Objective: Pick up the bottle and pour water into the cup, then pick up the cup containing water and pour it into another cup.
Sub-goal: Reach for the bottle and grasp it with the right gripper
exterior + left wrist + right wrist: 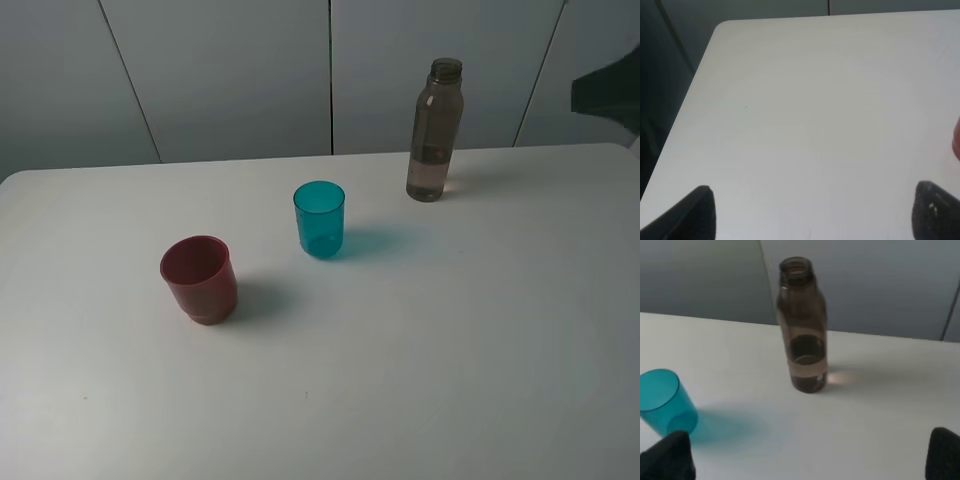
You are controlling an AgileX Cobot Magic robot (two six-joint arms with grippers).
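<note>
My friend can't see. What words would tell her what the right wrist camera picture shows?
An uncapped smoky grey-brown bottle holding a little liquid stands upright on a white table. A see-through teal cup stands apart from it. The right gripper is open, its dark fingertips spread wide, holding nothing.

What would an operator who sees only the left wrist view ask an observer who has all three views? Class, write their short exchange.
Operator: I see mostly table. Where is the bottle?
Observer: In the high view it stands upright and uncapped near the far edge, right of the teal cup.
Operator: Is it held?
Observer: No. The right gripper is open and short of it.
</note>
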